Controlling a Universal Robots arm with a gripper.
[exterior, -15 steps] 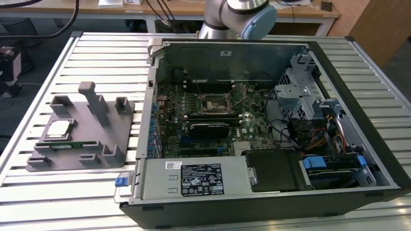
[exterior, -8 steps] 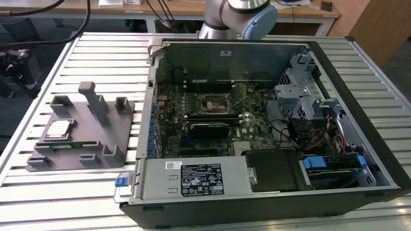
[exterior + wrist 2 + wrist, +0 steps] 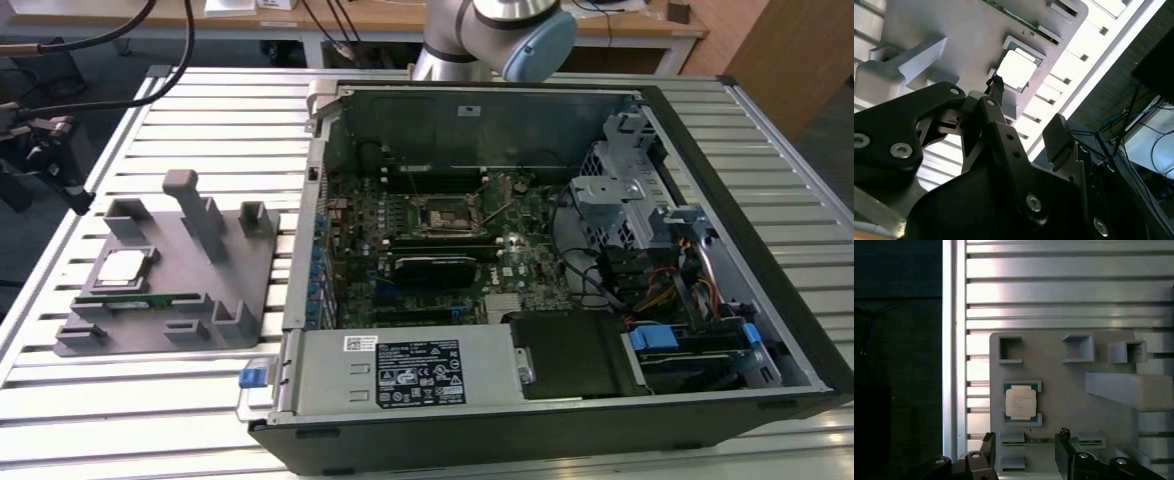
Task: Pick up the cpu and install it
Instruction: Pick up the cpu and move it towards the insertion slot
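The cpu [image 3: 123, 268], a flat silver square with a green rim, lies in a recess of the grey holder [image 3: 200, 290] on the slatted table, at the exterior view's left. It also shows in the first wrist view as cpu [image 3: 1020, 403] and in the second wrist view as cpu [image 3: 1016, 67]. My gripper [image 3: 1026, 452] hangs well above the holder, open, with nothing between its black fingers [image 3: 988, 445]. In the second wrist view the gripper [image 3: 1026, 110] stands apart from the chip. The black socket frame [image 3: 445, 212] sits mid-motherboard inside the open computer case [image 3: 747, 250].
A thin green memory stick [image 3: 140, 300] lies in the holder just in front of the cpu. Grey posts [image 3: 187, 205] rise from the holder. The arm's elbow [image 3: 501, 35] is behind the case. Cables and a black stand [image 3: 40, 140] sit past the table's left edge.
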